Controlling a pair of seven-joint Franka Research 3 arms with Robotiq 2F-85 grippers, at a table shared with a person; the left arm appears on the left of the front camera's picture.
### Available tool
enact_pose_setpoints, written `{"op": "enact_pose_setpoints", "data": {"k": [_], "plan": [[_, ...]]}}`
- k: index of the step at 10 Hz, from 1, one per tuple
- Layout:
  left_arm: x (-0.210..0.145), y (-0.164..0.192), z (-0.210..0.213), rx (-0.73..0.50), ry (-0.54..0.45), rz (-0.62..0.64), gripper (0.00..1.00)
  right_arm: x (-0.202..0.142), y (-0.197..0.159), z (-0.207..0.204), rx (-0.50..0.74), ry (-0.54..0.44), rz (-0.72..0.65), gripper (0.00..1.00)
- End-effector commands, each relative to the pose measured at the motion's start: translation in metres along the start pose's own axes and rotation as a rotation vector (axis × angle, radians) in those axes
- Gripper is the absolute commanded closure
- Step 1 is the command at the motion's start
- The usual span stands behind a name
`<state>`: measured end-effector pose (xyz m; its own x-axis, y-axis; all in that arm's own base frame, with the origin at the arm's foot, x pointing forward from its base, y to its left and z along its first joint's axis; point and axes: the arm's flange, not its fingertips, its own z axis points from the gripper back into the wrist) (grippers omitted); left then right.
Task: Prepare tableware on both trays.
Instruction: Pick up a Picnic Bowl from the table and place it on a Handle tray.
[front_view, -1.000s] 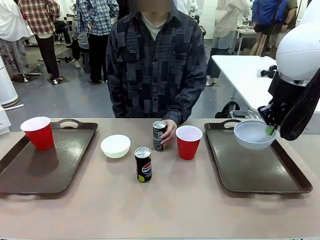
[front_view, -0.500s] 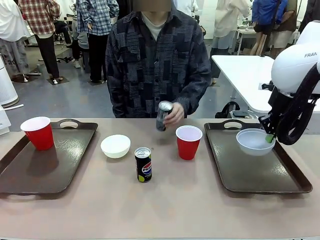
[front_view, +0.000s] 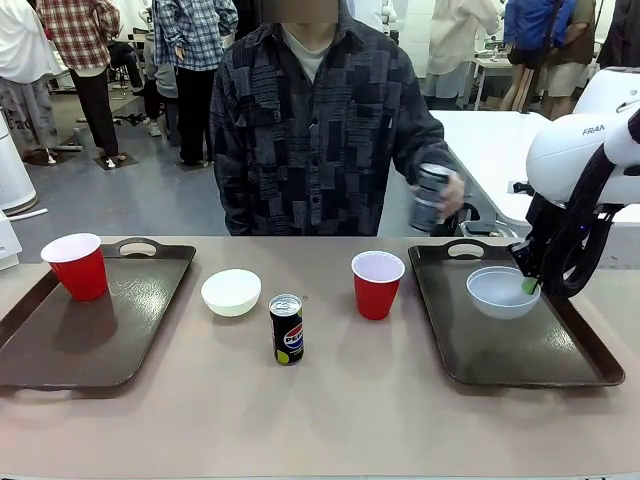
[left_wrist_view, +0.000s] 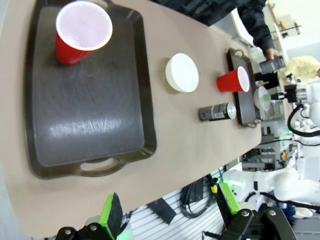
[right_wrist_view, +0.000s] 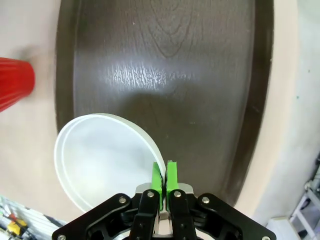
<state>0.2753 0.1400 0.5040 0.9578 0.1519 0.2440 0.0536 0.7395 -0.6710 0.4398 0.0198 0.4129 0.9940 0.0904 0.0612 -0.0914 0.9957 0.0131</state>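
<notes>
Glossy brown plastic with a wood-grain print was seen on the right tray (right_wrist_view: 165, 50); the left tray (front_view: 90, 340) was found just as glossy. Smooth red plastic was noted on the left cup (front_view: 75, 268). The bowl (right_wrist_view: 100, 160) was made out as smooth, satiny white plastic. A shiny metal top was spotted on the Pepsi can (front_view: 286, 330). The table (front_view: 320, 420) was seen as matt.

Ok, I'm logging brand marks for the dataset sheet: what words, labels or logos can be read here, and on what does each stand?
"FRAN": on the white casing of the right arm; the rest of the word is hidden.
"pepsi": on the standing can on the table, with its round logo; the smaller print is unreadable.
Held can in the person's hand: print too blurred to read.
</notes>
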Motion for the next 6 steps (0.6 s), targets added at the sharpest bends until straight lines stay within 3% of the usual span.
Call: {"op": "enact_pose_setpoints", "data": {"k": [1,2,3,6], "plan": [[0.0,0.0,0.001,-0.019,-0.004,0.009,0.0,-0.048,-0.002,0.023,-0.035,-0.02,0.039,0.96],[0.0,0.0,0.001,-0.019,-0.004,0.009,0.0,-0.106,-0.002,0.044,-0.074,-0.066,0.12,0.96],[0.0,0.0,0.001,-0.019,-0.004,0.009,0.0,-0.132,-0.004,0.053,-0.104,-0.113,0.134,0.96],[0.0,0.0,0.001,-0.019,-0.004,0.009,0.0,-0.126,-0.016,0.048,-0.101,-0.024,0.094,0.96]]}}
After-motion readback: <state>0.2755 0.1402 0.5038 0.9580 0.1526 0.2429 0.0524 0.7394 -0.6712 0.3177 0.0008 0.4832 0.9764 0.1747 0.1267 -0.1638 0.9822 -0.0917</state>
